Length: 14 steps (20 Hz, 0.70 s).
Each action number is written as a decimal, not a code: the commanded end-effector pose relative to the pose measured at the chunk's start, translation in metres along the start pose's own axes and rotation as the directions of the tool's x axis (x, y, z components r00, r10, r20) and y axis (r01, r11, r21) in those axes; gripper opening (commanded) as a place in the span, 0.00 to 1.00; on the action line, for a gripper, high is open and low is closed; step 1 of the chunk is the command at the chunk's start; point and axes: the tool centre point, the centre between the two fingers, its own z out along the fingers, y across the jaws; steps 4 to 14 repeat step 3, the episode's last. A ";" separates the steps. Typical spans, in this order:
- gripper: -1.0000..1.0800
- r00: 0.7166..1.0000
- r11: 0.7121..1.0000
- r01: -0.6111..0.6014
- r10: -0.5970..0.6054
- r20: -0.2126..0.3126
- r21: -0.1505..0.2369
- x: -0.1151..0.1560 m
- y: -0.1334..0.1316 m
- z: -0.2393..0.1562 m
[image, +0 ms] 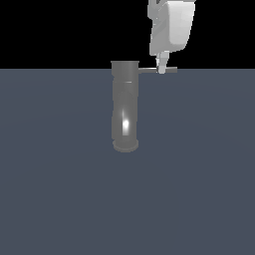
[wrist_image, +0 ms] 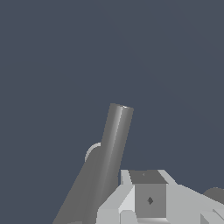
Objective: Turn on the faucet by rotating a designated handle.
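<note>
I see the faucet (image: 125, 107) upright mid-floor (image: 55, 189), its handle (image: 149, 70) jutting toward the exterior view's right; my gripper (image: 162, 69) meets the bar, though I cannot tell its opening

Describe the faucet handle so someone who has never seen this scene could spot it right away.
Find the tall glossy grey faucet standing upright on the flat blue-grey floor. From its thick top cap, the handle sticks out sideways toward the exterior view's right, where the white pincer meets it. It is the only thin, flat, horizontal bar; the faucet body is a thick vertical cylinder.
</note>
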 end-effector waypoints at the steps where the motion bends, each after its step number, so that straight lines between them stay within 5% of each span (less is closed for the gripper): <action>1: 0.00 0.999 0.999 -0.037 0.037 -0.004 0.002 0.027 -0.002 0.000; 14: 0.00 0.999 0.999 -0.038 0.038 -0.004 0.002 0.029 -0.005 0.000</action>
